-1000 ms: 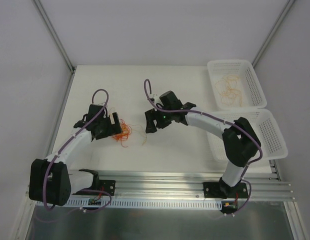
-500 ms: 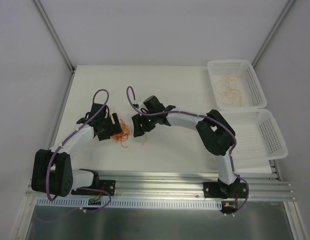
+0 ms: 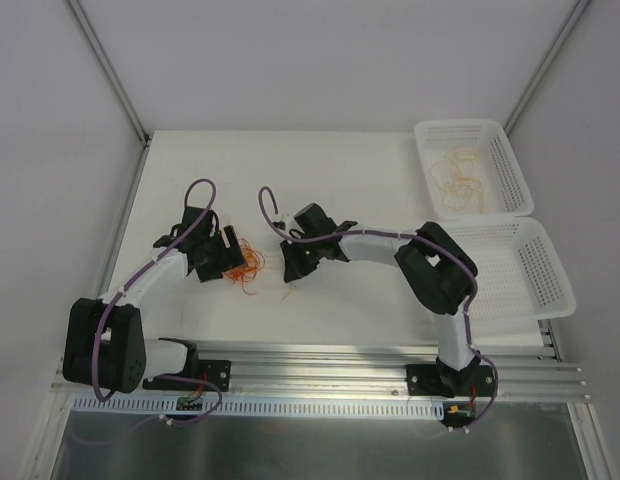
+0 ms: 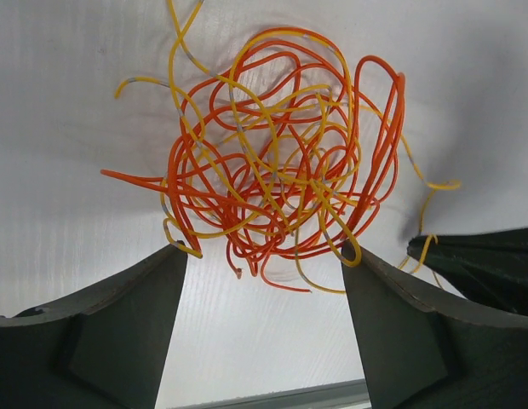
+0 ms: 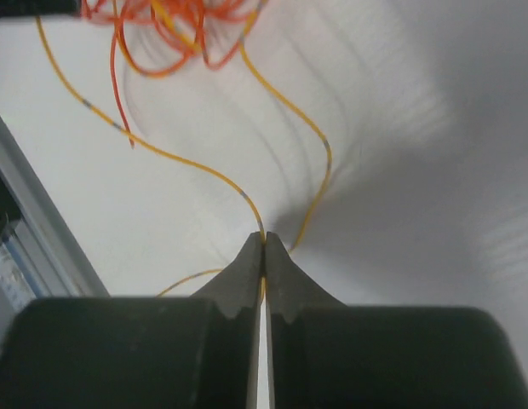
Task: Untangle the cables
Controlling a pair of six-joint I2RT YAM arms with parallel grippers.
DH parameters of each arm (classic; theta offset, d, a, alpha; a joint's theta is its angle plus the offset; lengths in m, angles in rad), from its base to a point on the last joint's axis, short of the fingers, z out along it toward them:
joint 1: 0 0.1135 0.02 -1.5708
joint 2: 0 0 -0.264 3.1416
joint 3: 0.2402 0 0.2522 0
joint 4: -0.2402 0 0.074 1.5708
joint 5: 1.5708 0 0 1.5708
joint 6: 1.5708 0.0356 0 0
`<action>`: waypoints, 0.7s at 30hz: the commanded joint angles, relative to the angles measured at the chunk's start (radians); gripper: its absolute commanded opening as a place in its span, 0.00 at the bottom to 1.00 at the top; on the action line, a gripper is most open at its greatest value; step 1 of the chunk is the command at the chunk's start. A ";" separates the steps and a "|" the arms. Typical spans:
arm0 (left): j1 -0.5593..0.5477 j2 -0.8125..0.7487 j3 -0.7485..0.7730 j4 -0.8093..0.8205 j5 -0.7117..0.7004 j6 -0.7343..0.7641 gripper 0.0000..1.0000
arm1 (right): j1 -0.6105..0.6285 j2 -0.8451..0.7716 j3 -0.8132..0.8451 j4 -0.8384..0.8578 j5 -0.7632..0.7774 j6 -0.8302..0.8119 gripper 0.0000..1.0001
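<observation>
A tangle of red-orange and yellow-orange cables (image 3: 246, 262) lies on the white table between the two arms. My left gripper (image 3: 222, 258) is open, and the wrist view shows its fingertips (image 4: 264, 251) standing either side of the near edge of the tangle (image 4: 272, 170), holding nothing. My right gripper (image 3: 290, 272) sits just right of the tangle. Its jaws (image 5: 264, 240) are shut on a single yellow cable strand (image 5: 200, 169) that runs back to the tangle (image 5: 162, 30).
Two white baskets stand at the right. The far basket (image 3: 422, 140) holds pale yellow cables (image 3: 460, 175); the near basket (image 3: 555, 295) lies partly under the right arm. A metal rail (image 3: 320, 365) runs along the near table edge. The right gripper's dark body (image 4: 481, 260) shows beside the left fingers.
The right arm swung left to the tangle, dropped to the table and shut its jaws on a yellow strand. The left gripper closed in slightly around the tangle's edge.
</observation>
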 commanded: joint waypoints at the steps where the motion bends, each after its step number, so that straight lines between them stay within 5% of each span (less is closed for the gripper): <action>1: -0.010 0.001 -0.004 -0.001 0.016 -0.040 0.73 | 0.007 -0.147 -0.080 -0.057 0.022 -0.078 0.01; 11: -0.010 0.039 -0.016 0.033 0.004 -0.098 0.67 | 0.008 -0.418 -0.215 -0.156 0.068 -0.114 0.01; 21: -0.013 0.131 -0.025 0.065 -0.029 -0.133 0.50 | 0.004 -0.697 -0.122 -0.372 0.229 -0.161 0.01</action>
